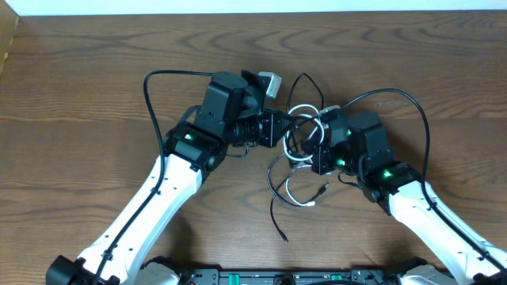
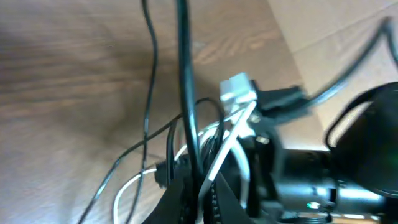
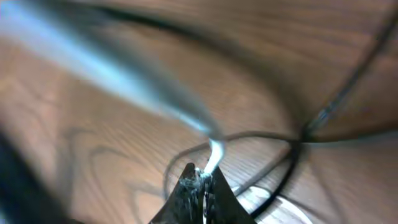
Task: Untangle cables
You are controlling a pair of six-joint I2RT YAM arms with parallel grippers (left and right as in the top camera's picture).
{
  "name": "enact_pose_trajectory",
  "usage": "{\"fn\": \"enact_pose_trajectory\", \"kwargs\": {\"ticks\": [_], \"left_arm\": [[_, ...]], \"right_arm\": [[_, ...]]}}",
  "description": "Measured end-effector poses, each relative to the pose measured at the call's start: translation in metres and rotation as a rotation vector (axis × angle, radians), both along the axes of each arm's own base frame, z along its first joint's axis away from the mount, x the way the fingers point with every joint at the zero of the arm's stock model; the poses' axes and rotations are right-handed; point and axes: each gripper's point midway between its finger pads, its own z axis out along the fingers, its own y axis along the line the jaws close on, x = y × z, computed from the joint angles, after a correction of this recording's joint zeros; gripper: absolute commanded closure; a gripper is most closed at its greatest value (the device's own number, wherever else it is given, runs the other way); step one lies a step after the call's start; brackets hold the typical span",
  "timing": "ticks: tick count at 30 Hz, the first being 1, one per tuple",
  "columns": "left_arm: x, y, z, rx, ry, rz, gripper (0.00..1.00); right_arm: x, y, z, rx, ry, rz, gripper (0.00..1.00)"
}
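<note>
The two arms meet over the middle of the wooden table (image 1: 79, 95), and the cables (image 1: 297, 138) lie in a knot between them, slightly right of centre. The left gripper (image 1: 283, 128) reaches into the knot from the left, and the right gripper (image 1: 313, 152) comes in from the right, a little nearer; the two sit just beside each other.

In the left wrist view, the left gripper (image 2: 194, 196) has its fingers pressed together at the bottom edge. A black cable (image 2: 185, 81) rises taut and straight from between them, and the white cable (image 2: 227, 146) runs into the same spot. The right arm's dark body fills the right side, blurred.

In the right wrist view, the right gripper (image 3: 200, 180) is shut, and the white cable (image 3: 214, 149) passes just behind the fingertips and sweeps up to the far left, out of focus. Black loops (image 3: 348, 87) cross on the wood behind it.

From overhead, one white loop (image 1: 295, 198) lies on the table near the knot, and a loose black end (image 1: 277, 222) trails nearer still, apart from both grippers.
</note>
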Motion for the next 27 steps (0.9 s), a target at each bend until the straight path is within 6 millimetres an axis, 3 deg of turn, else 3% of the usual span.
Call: {"fn": "enact_pose_trajectory", "kwargs": {"ticks": [3, 7, 11, 13, 19, 27], "left_arm": [[0.001, 0.008, 0.007, -0.038, 0.018, 0.006, 0.93], [0.014, 0.042, 0.035, -0.094, -0.035, 0.081, 0.93], [0.020, 0.076, 0.058, -0.121, -0.087, 0.163, 0.93], [0.022, 0.093, 0.060, -0.120, -0.081, 0.208, 0.92], [0.027, 0.126, 0.042, -0.083, 0.007, 0.317, 0.93], [0.019, 0.171, -0.008, 0.155, 0.148, 0.535, 0.93]], "right_arm": [[-0.001, -0.022, -0.018, -0.107, 0.053, -0.101, 0.96], [-0.003, -0.055, -0.036, -0.261, 0.089, -0.223, 0.97], [0.002, -0.074, -0.039, -0.341, 0.072, -0.299, 0.96], [0.004, -0.078, -0.039, -0.359, 0.063, -0.321, 0.99], [0.011, -0.073, -0.033, -0.328, 0.032, -0.322, 0.99], [0.018, -0.039, -0.015, -0.174, -0.023, -0.199, 0.99]]}}
